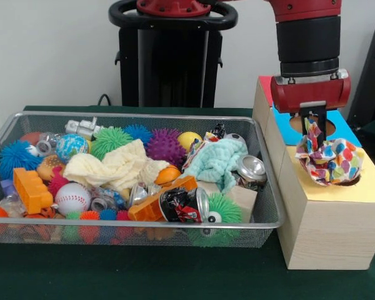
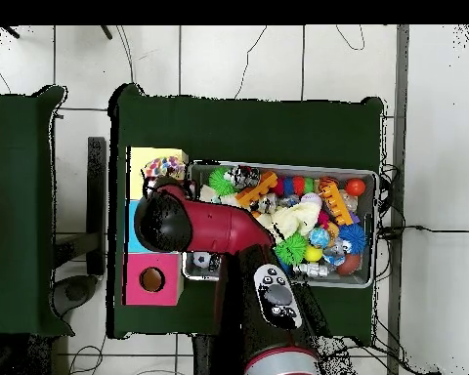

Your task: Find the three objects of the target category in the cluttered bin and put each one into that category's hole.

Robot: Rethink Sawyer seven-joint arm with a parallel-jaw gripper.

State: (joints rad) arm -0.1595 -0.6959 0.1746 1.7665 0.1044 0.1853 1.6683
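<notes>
Green tablecloth [image 1: 144,275] under wire bin [image 1: 262,206] (white wall [image 1: 50,50] behind)

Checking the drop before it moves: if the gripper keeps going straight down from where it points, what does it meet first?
Most likely the spotted cloth bunched over the hole in the yellow top of the wooden box. The gripper hangs right above it, though depth is unclear.

Honestly can't read a single word, number or logo anywhere. The crushed black can [image 1: 182,204] in the wire basket [image 1: 265,220] has red and white print on it, but it's way too small and blurry to make out.
</notes>
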